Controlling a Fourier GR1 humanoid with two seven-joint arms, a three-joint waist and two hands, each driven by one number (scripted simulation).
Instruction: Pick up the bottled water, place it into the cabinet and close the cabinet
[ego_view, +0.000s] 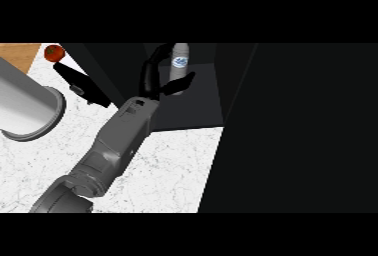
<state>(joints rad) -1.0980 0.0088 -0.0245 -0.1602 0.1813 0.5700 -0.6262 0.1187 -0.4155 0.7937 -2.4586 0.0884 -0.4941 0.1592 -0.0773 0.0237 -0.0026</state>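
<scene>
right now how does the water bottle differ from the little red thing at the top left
The bottled water is tall, slim and pale grey with a blue-and-white label; the red object is small, round and red-orange. The bottle stands inside the dark cabinet, with the hand open around it; the red object sits apart near the counter's far left corner, with nothing holding it. Which hand it is cannot be told. Both show near the view's top.

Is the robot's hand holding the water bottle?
No, the hand has its fingers open on either side of the water bottle, inside the dark cabinet.
</scene>
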